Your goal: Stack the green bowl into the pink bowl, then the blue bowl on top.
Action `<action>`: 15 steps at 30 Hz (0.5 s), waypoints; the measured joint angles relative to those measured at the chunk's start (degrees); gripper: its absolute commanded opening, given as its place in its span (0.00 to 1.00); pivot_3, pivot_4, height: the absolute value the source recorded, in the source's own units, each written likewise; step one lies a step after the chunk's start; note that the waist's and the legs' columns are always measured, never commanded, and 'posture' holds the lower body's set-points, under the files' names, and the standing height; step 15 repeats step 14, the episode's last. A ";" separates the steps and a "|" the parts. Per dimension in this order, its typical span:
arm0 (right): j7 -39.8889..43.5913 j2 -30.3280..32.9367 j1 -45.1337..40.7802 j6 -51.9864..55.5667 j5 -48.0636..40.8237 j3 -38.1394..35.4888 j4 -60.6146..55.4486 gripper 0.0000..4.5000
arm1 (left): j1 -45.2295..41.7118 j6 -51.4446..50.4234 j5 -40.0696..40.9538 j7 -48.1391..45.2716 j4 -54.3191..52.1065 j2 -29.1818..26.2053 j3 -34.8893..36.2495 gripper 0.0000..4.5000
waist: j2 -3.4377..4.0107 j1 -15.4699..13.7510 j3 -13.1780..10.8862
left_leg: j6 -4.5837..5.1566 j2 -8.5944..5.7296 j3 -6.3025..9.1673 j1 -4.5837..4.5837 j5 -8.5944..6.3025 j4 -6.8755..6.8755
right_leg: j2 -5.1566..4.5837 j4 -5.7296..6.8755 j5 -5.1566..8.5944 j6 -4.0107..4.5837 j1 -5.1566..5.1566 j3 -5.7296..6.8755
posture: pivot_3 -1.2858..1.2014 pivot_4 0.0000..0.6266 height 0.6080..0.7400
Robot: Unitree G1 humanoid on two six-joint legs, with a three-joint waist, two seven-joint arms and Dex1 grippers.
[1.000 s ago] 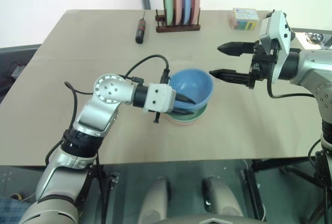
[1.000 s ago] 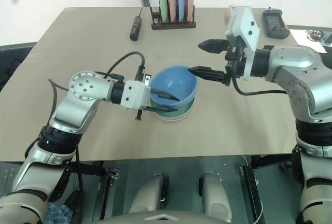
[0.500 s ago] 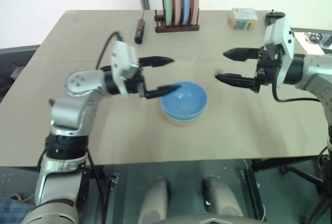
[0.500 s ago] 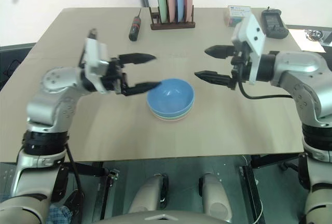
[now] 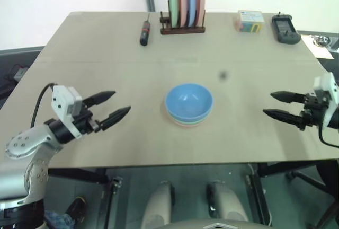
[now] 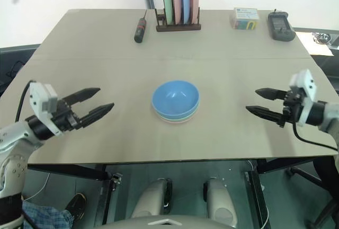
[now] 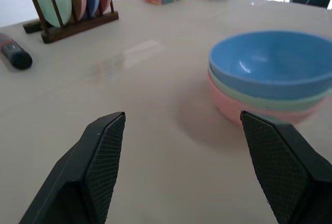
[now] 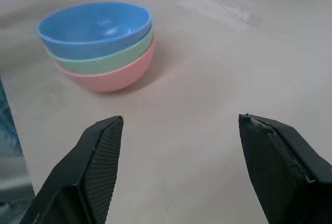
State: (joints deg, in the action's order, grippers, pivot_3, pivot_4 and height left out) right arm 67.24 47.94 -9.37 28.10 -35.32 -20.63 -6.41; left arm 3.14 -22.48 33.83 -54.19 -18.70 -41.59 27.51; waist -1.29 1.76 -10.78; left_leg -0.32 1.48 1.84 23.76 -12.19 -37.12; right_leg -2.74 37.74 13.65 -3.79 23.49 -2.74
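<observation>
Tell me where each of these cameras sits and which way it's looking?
Head views: look down on the table and both open grippers, left and right.
Left wrist view: between its fingers, facing the stacked bowls, blue bowl on top.
Right wrist view: the same stack from the opposite side.
All share the stack.

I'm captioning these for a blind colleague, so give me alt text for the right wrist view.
Three bowls sit nested on a tan table: blue bowl on top, green bowl in the middle, pink bowl at the bottom. The right gripper points toward the stack, its two black fingers spread wide with nothing between them.
</observation>
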 measured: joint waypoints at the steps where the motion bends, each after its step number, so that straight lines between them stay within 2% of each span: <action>1: 0.96 -0.58 0.68 -2.15 -0.05 -0.50 0.68 0.83 | 0.34 0.50 0.01 0.01 -0.01 0.01 0.06 0.84 | 0.00 0.02 0.00 | 0.00 0.00 -0.01 -0.01 0.00 -0.02 | 0.00 0.01 0.00 0.00 -0.01 -0.01 | 0.52 0.24 1.00; 9: 8.96 -2.57 5.97 -14.55 0.09 -0.86 2.60 0.83 | 3.29 4.31 0.19 -0.92 0.03 0.71 1.32 0.84 | 0.00 0.09 0.00 | 0.00 0.01 -0.04 -0.01 0.00 -0.01 | 0.00 -0.01 0.00 0.01 -0.01 -0.05 | 0.52 0.24 1.00; 15: 10.02 -2.93 6.97 -17.09 0.03 -0.86 3.00 0.83 | 5.17 6.71 0.16 -1.93 0.46 1.47 1.61 0.84 | 0.01 0.16 0.01 | -0.01 0.01 -0.05 -0.03 -0.01 0.00 | 0.00 0.00 0.00 0.01 -0.01 -0.06 | 0.52 0.24 1.00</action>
